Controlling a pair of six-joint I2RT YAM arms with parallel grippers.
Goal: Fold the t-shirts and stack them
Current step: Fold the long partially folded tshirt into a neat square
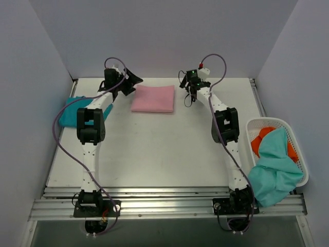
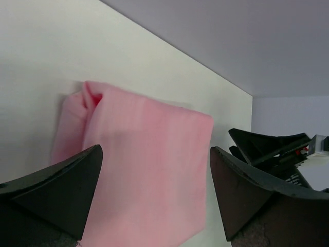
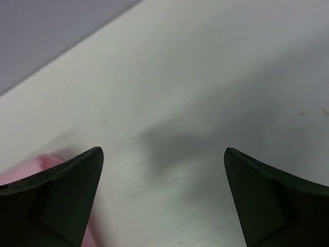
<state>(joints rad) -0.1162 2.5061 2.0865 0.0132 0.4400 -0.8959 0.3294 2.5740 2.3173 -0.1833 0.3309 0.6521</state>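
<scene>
A light pink t-shirt (image 1: 153, 99) lies folded into a flat rectangle at the back middle of the table. My left gripper (image 1: 132, 84) is open and empty just off its left edge; in the left wrist view (image 2: 154, 177) the pink t-shirt (image 2: 149, 159) fills the gap between the fingers. My right gripper (image 1: 187, 99) is open and empty just right of the shirt, over bare table (image 3: 163, 177), with a pink corner (image 3: 28, 170) at the lower left. A deep teal-blue t-shirt (image 1: 68, 114) lies at the table's left edge, partly hidden by the left arm.
A white lattice basket (image 1: 298, 146) stands at the right edge, holding a mint-green garment (image 1: 272, 170) that spills over its near rim and an orange one (image 1: 259, 139). Grey walls close the back and sides. The right gripper's fingers (image 2: 272, 146) show in the left wrist view.
</scene>
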